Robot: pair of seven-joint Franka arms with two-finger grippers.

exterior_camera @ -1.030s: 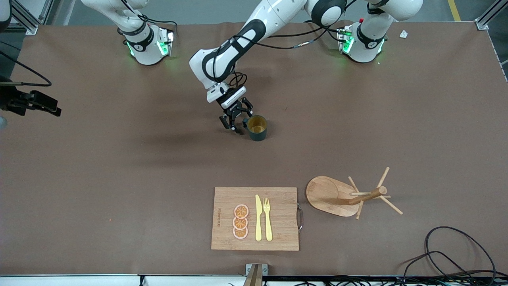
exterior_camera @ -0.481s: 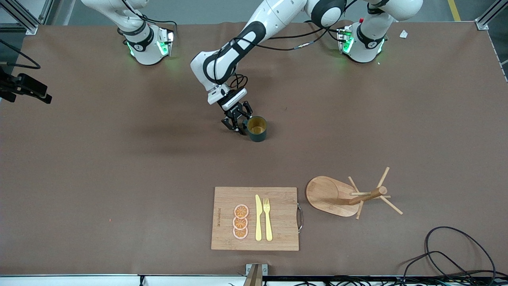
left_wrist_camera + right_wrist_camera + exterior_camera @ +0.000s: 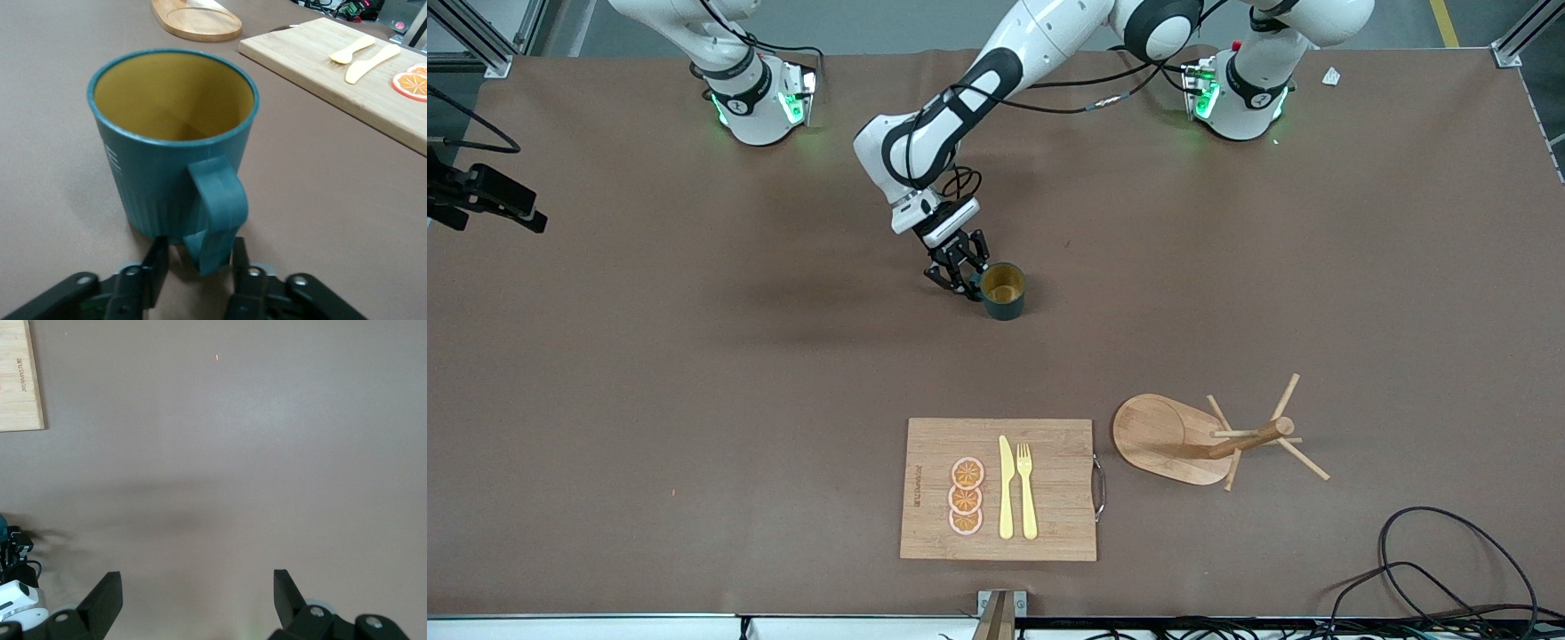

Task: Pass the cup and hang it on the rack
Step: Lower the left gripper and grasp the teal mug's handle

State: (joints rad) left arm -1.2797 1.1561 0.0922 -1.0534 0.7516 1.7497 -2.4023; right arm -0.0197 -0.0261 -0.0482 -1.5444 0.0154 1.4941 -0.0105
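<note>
We're at the pickup: our left gripper (image 3: 197,270) is closing its fingers around the handle of the cup (image 3: 175,140), which sits on the table (image 3: 694,356). Next we probably lift and carry it to the rack (image 3: 1209,437). Our right gripper (image 3: 198,597) waits with fingers spread wide, holding nothing.

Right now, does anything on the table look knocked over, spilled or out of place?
Nothing stands out. The cup stands upright and empty, the left gripper closing around its handle. The mug rack stands beside the cutting board, where the knife, fork and orange slices lie neatly.
</note>
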